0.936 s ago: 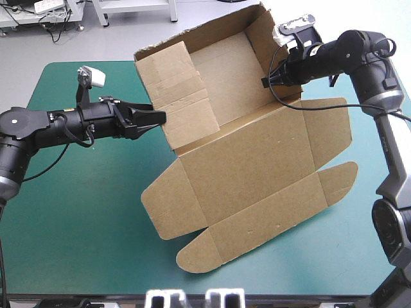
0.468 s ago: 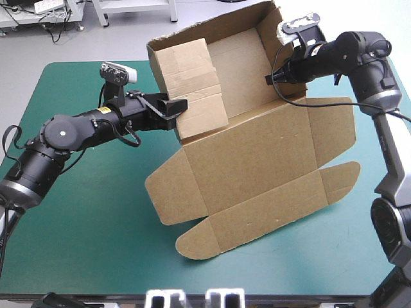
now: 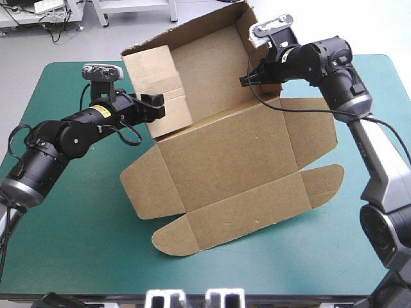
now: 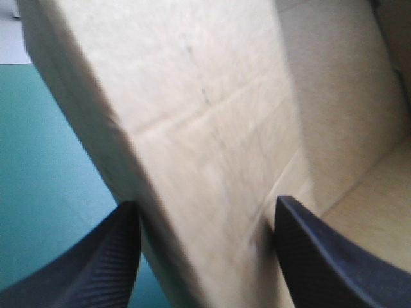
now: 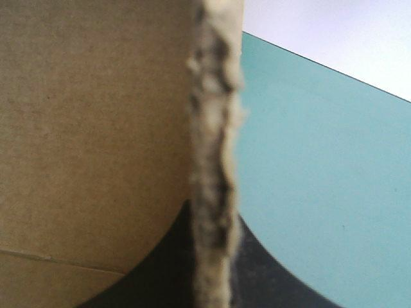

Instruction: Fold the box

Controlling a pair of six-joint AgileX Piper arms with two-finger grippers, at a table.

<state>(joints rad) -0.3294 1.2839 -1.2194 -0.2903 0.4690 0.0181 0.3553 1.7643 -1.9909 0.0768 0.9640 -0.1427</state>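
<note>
The brown box (image 3: 225,160) stands on the table with its back and side walls raised and its lid lying flat toward the front. My left gripper (image 3: 156,106) is at the box's left wall. In the left wrist view that thick folded wall (image 4: 205,128) runs between its black fingers (image 4: 96,263), which stand well apart, so the left gripper (image 4: 205,256) is open. My right gripper (image 3: 247,80) holds the right wall near its top. The wall's ragged cut edge (image 5: 215,160) rises from between the fingers of the right gripper (image 5: 212,276), which is shut on it.
The teal-green cover (image 3: 64,224) stretches out to the left of the box and in front of it. The lid's rounded flaps (image 3: 321,186) reach toward the table's front and right. Beyond the right wall the cover (image 5: 321,160) runs to the table's far edge.
The box and both arms have shifted to the left. The left gripper, earlier also open and pointed at the left wall, now stands open astride it. The right gripper kept its hold.
</note>
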